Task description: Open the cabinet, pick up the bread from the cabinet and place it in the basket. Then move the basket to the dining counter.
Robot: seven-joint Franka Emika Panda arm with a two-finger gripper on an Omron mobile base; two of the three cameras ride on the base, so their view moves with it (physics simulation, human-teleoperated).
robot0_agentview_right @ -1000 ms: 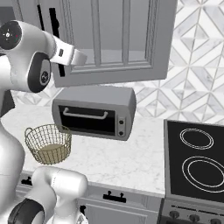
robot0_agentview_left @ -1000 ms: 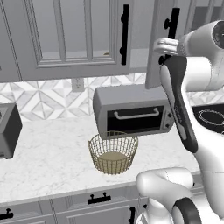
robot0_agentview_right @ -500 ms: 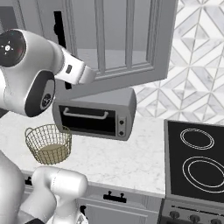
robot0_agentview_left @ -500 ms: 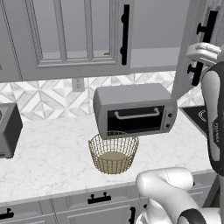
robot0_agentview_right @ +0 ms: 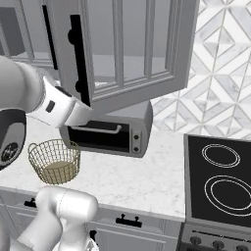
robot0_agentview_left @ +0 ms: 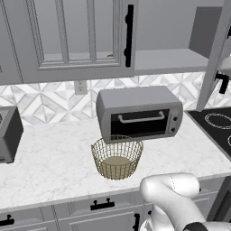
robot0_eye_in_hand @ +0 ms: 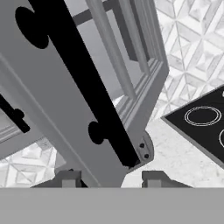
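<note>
The cabinet's right door (robot0_agentview_right: 132, 49) stands swung wide open, seen edge-on in the left base view (robot0_agentview_left: 215, 54). My gripper (robot0_agentview_right: 81, 92) is open by its long black bar handle (robot0_agentview_right: 77, 54). In the hand view the handle (robot0_eye_in_hand: 83, 87) runs diagonally down between my fingertips (robot0_eye_in_hand: 111, 177). The open shelf (robot0_agentview_left: 167, 58) looks bare. A small brown bit, likely the bread (robot0_agentview_left: 110, 55), shows behind the closed left door's glass. The gold-tan wire basket (robot0_agentview_left: 117, 158) (robot0_agentview_right: 54, 162) sits on the worktop before the toaster oven. The dining counter is out of view.
A grey toaster oven (robot0_agentview_left: 140, 115) (robot0_agentview_right: 112, 135) stands under the cabinet. A dark toaster (robot0_agentview_left: 9, 135) is at the far left. A black cooktop (robot0_agentview_right: 220, 171) (robot0_eye_in_hand: 203, 116) lies to the right. Grey drawers (robot0_agentview_left: 101, 205) run below the marble worktop.
The right cabinet door has swung from nearly closed to wide open. My hand has moved right and outward with the handle.
</note>
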